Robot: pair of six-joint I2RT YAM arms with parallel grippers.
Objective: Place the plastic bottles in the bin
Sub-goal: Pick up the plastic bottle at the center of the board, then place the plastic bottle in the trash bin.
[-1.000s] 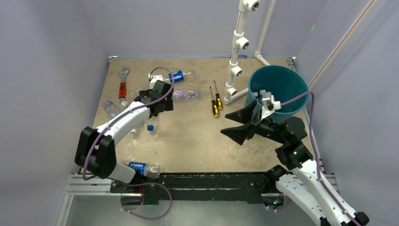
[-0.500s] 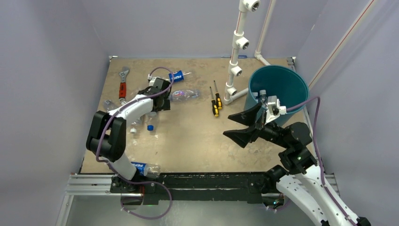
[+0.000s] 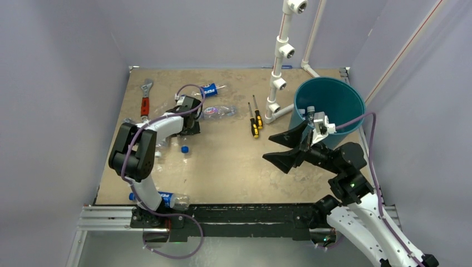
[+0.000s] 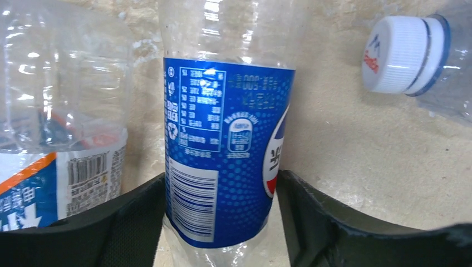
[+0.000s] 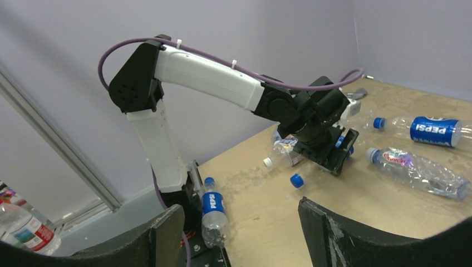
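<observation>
Bin (image 3: 356,94) stands upright on the bench (image 3: 222,167), the right pincer (image 3: 273,147) just beside it, spread wide and empty. Well left of the bin, the left pincer (image 4: 222,194) is closing around a blue-labelled bottle (image 4: 228,139) across its long axis, other bottles (image 4: 55,111) lying close by.

We've got a red wrench (image 3: 146,100) far left on the table (image 3: 222,164). Two screwdrivers (image 3: 258,119) lie side by side, near the white pipe frame (image 3: 280,62).

PEPSI — on the blue label of the far bottle (image 5: 431,131) and of the near-edge bottle (image 5: 212,207).
</observation>
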